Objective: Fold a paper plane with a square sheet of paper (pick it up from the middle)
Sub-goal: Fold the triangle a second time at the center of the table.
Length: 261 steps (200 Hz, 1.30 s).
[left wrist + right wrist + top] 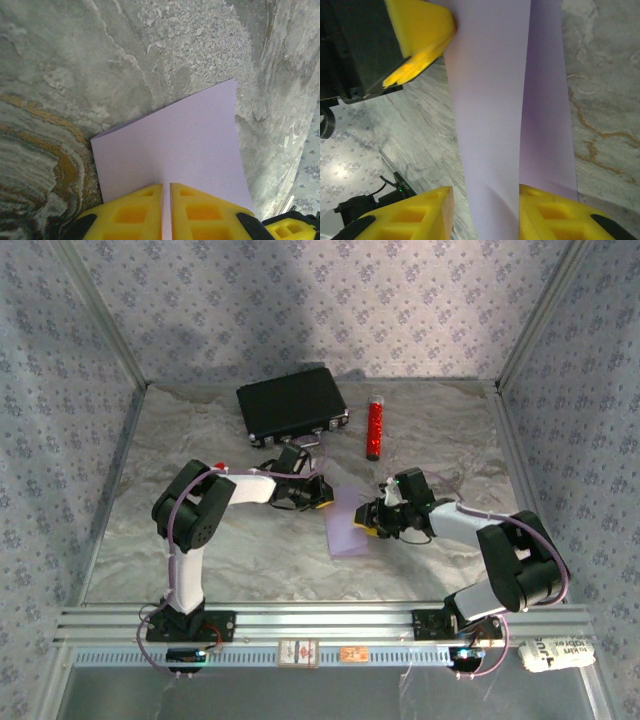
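Marbled grey tabletop (pixel 440 430) between floral-patterned walls (pixel 300 300), lilac paper sheet (pixel 348 528) mid-table

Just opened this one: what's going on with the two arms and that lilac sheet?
Both arms are working on the square sheet of paper, lying between them on the table. The left gripper has its fingers nearly closed on top of the sheet. The right gripper straddles the sheet with its fingers apart, not yet clamped. The sheet looks bent along its length; no plane shape yet. The black case and red cylinder sit apart at the back.
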Tool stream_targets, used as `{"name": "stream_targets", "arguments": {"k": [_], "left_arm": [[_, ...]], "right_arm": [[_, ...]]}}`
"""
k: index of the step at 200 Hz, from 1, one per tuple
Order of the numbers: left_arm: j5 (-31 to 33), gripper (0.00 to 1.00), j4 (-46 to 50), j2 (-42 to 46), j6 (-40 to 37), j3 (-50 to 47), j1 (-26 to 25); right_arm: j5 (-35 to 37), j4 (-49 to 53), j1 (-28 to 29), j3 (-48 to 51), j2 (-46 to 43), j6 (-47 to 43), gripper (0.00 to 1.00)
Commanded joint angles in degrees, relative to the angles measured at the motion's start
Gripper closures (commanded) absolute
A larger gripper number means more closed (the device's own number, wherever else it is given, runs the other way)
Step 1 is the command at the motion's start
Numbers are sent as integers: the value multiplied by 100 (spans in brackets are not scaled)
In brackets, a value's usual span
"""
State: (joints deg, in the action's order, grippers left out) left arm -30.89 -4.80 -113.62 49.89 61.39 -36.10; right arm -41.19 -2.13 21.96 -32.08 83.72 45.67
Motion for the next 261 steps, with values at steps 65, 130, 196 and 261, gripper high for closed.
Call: {"name": "stream_targets", "arguments": {"k": [65,130,196,261], "left_arm": [[-126,88,519,-370,-391,211,-53],[-153,86,761,-296,-620,496,-55],[81,66,1220,616,-716,658,-125],[813,48,818,2175,-437,-473,-197]], "right_arm": [[-424,-370,-125,-210,540,-65,73],[-399,-296,-228,-265,684,-213,80],[-225,-473,-240,-181,615,37,89],[790,-1217,89,126,295,1110,93]]}}
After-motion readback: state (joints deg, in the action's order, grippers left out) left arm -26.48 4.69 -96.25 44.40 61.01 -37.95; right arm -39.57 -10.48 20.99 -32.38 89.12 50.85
